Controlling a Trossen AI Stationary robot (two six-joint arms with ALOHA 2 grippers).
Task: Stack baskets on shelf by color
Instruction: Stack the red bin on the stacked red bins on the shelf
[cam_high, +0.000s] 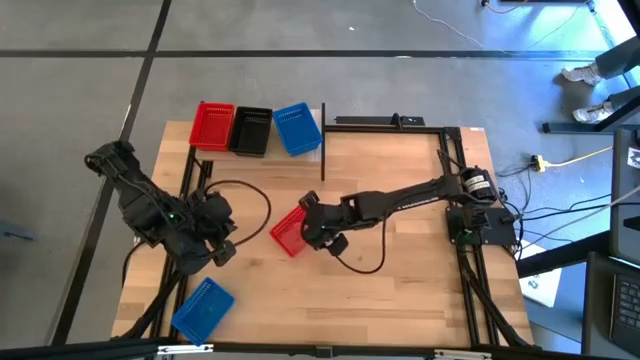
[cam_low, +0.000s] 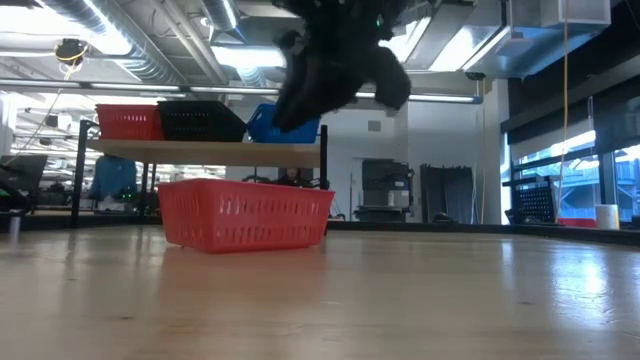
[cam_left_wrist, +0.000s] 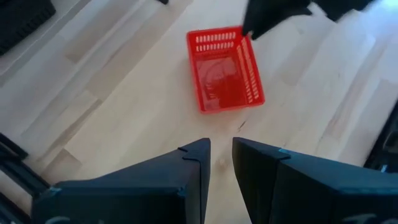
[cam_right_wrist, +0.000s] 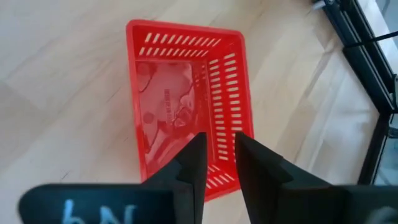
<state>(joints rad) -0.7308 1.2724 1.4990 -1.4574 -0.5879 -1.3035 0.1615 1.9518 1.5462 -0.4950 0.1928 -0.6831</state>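
Red basket on wooden table

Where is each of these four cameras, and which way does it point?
High: overhead, straight down; both arms, left gripper, right gripper.
Low: tabletop height, level toward the shelf; one arm above.
Left wrist: past its own fingers at the table.
Right wrist: down between its fingers.
All four show the red basket.
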